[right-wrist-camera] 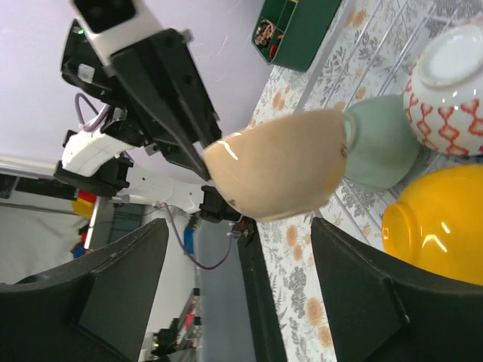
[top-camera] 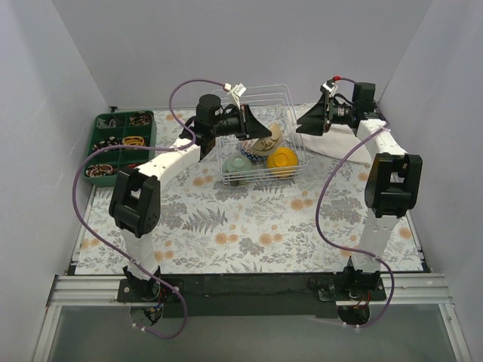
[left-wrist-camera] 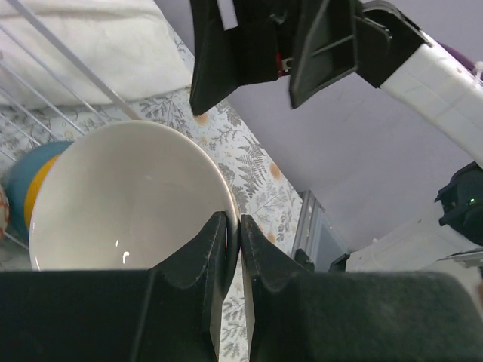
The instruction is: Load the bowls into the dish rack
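Note:
The white wire dish rack (top-camera: 260, 113) stands at the back middle. My left gripper (top-camera: 259, 133) is shut on the rim of a white bowl (top-camera: 269, 140) and holds it tilted over the rack. In the left wrist view the fingers (left-wrist-camera: 215, 245) pinch the white bowl's (left-wrist-camera: 128, 196) rim. The right wrist view shows the held bowl (right-wrist-camera: 279, 173) above the pale green (right-wrist-camera: 381, 143), red-patterned (right-wrist-camera: 445, 83) and orange-yellow (right-wrist-camera: 438, 219) bowls. The orange-yellow (top-camera: 283, 160) and pale green (top-camera: 236, 164) bowls lie in the rack. My right gripper (top-camera: 311, 121) is open and empty, right of the rack.
A dark green compartment tray (top-camera: 121, 143) with small items sits at the back left. A white folded cloth (top-camera: 339, 142) lies under the right gripper at the back right. A flower-patterned mat (top-camera: 249, 226) covers the table. Grey walls close in on three sides.

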Tool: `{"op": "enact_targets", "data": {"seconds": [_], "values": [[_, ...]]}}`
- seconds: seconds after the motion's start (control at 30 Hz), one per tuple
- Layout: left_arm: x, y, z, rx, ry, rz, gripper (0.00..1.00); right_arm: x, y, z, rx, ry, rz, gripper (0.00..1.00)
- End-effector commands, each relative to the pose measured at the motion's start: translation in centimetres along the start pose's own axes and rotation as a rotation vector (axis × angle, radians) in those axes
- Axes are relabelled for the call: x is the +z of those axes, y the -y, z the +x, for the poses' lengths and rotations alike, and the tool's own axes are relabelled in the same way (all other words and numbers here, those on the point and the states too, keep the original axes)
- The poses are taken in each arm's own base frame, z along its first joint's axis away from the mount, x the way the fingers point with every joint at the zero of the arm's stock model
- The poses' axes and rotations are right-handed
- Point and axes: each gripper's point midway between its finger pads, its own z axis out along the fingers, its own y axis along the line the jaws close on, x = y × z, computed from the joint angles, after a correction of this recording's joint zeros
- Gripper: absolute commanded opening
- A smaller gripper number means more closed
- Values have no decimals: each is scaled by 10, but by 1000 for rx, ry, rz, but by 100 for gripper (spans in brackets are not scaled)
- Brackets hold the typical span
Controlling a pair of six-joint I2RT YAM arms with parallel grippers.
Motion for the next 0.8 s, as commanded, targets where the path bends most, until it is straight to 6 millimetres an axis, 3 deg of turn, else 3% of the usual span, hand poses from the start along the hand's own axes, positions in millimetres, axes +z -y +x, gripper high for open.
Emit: {"op": "enact_targets", "data": {"seconds": [0.0,0.17,0.4,0.77], "values": [[-11,28,-36,-51,132,102,0,13,-43,-4,-224,-27,-29,86],[-19,5,-28,-185,172,92,0,23,-50,-4,-279,-39,15,99],[-28,-25,-17,-344,208,70,0,31,-52,-13,-388,-31,122,99],[-34,-43,-7,-448,217,53,0,34,-53,-10,-437,-40,175,99]]}}
